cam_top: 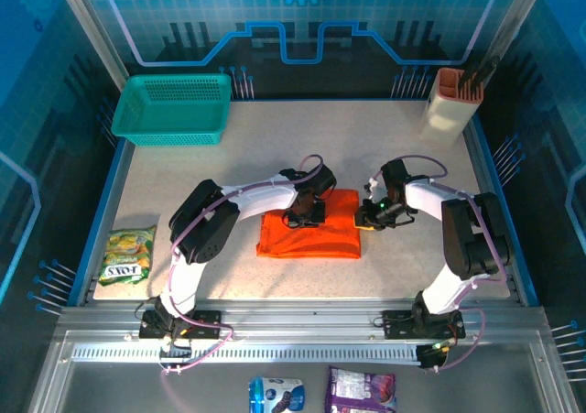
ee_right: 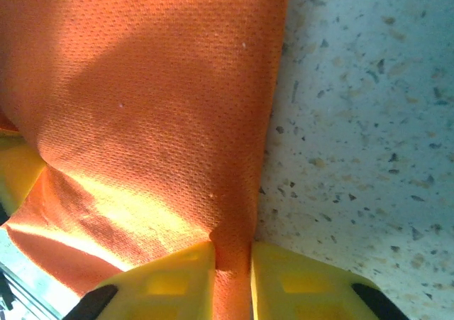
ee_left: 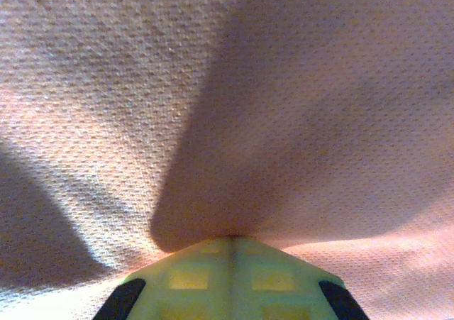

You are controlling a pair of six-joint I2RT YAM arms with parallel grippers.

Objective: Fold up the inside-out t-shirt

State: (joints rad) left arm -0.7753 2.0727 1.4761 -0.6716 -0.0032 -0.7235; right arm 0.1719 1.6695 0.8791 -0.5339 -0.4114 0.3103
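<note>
The inside-out t-shirt (cam_top: 307, 239) lay as a flat orange rectangle on the bench (cam_top: 275, 157), well apart from the teal basket (cam_top: 169, 136), nearer the arm bases than it and off to its right. The left hand (cam_top: 305, 213) sat over the middle of the shirt, its yellow fingers (ee_left: 191, 277) pressed together with no gap, tips against the cloth. The right hand (cam_top: 368, 215) was at the shirt's side farthest from the basket, closed narrowly on a pinch of cloth that ran between its two pads (ee_right: 177, 277).
</note>
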